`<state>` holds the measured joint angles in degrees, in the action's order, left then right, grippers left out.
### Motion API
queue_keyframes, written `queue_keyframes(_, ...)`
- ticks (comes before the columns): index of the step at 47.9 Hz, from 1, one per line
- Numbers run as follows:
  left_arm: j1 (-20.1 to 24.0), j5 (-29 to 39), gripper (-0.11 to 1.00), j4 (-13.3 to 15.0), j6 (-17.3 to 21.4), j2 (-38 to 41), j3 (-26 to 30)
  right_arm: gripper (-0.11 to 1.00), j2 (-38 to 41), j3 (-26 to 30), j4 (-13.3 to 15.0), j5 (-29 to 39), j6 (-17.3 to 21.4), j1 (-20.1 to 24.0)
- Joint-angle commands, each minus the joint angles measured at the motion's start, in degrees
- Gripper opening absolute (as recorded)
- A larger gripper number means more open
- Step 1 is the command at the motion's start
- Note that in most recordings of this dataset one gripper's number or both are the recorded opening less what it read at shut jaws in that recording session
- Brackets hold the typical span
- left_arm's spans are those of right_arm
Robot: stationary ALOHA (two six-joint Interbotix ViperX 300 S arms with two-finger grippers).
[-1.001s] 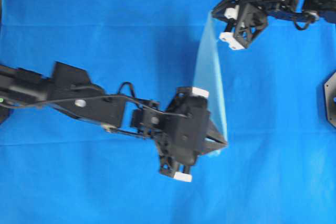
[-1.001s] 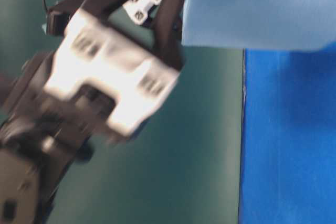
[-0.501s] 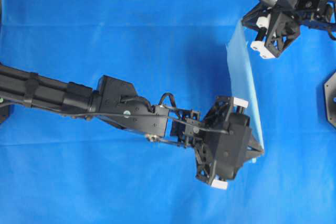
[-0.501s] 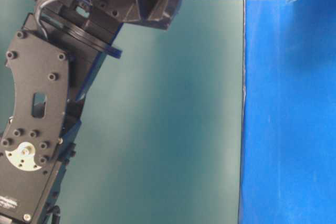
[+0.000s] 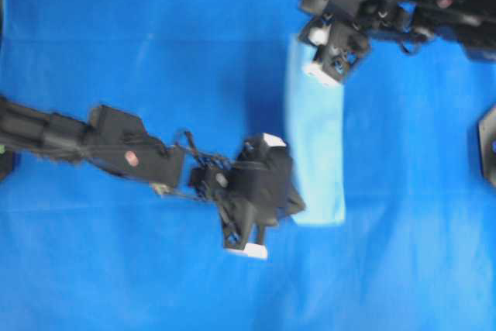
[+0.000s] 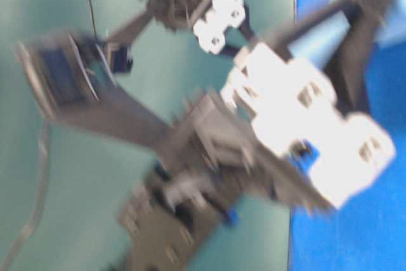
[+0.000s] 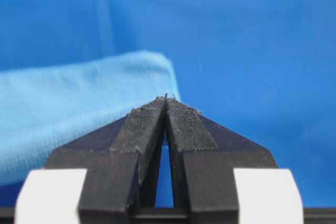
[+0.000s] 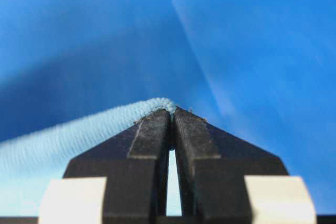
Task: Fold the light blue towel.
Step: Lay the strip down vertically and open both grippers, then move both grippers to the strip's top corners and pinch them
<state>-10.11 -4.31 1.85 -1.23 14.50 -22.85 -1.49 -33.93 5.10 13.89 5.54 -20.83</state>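
Note:
The light blue towel (image 5: 316,137) shows as a long pale strip over the deep blue cover, running between my two grippers. My left gripper (image 5: 301,205) is at the strip's near-left corner. In the left wrist view its tips (image 7: 166,98) are pressed together where the towel's (image 7: 79,108) edge meets them. My right gripper (image 5: 304,50) is at the far end. In the right wrist view it (image 8: 172,109) is shut on the towel's rolled hem (image 8: 63,140). The table-level view is smeared by motion and shows mostly blurred arm parts.
The deep blue table covering (image 5: 155,52) spans the whole work surface. A black fixture (image 5: 488,145) sits at the right edge. In the table-level view the covering's edge (image 6: 294,239) meets a green backdrop (image 6: 63,220).
Both arms have swung left with the towel. It was stretched thin and edge-on in the air and now shows a broad face as a wider strip.

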Motion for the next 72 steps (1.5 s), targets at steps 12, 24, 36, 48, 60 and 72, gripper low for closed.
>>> queue_keyframes(12,-0.2,-8.3,0.02,0.1,-1.9,-3.4,-7.1,0.02,2.1,4.7,1.1,-0.4,-1.5,1.7)
queue_keyframes(24,0.1,-8.2,0.02,0.1,-1.8,-3.3,-7.7,0.02,2.4,3.7,1.1,-0.8,-1.4,1.6)
queue_keyframes(36,0.4,-7.6,0.21,0.1,-2.0,-3.1,-7.8,0.38,2.4,3.1,1.1,-2.0,-1.4,1.7)
queue_keyframes(48,1.1,-1.8,0.84,0.0,-1.1,-5.7,-8.3,0.60,1.9,2.5,1.1,-1.8,-1.1,1.7)
queue_keyframes(60,2.2,5.7,0.78,-0.1,-1.1,-13.3,-10.5,0.61,-2.5,-0.6,0.9,-1.7,-0.8,1.8)
queue_keyframes(72,4.7,5.4,0.76,-0.1,-1.1,-23.6,-17.2,0.61,-13.4,-7.4,0.8,-3.2,0.5,3.5)
